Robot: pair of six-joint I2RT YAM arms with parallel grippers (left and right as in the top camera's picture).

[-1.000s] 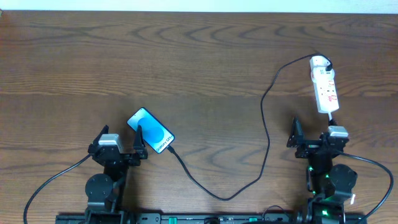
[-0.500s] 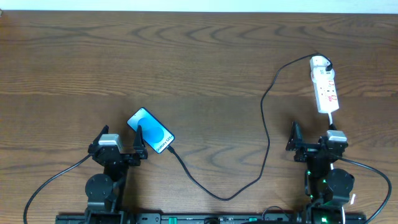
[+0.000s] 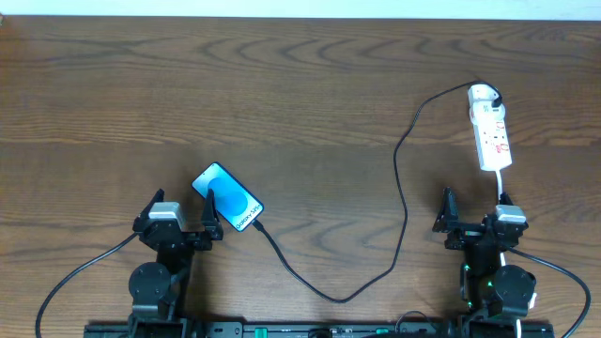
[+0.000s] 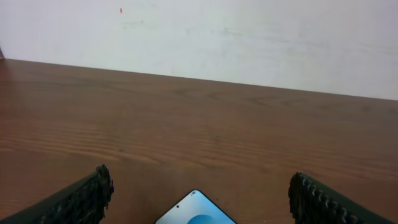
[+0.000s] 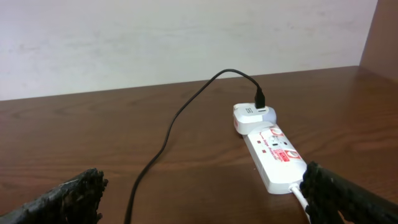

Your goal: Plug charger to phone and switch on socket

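The phone [image 3: 228,196], blue screen up, lies askew at the front left; its far corner [image 4: 195,212] shows low in the left wrist view. The black charger cable [image 3: 402,192] meets the phone's near-right end, loops along the table front, then climbs to a white adapter [image 5: 248,116] at the far end of the white socket [image 3: 491,130]. The socket [image 5: 274,153] has red marks. My left gripper [image 3: 180,212] stands open just in front and to the left of the phone, one finger over its edge. My right gripper [image 3: 475,216] is open and empty, just short of the socket's near end.
The socket's white cord [image 5: 301,198] runs back past the right finger of the right gripper [image 5: 204,182]. A pale wall [image 4: 199,37] rises behind the table's far edge. Bare wood lies between the fingers of the left gripper [image 4: 200,184], beyond the phone's corner.
My right arm has drawn back a little toward the table's front edge, away from the socket. The left arm, phone and cable have not moved.
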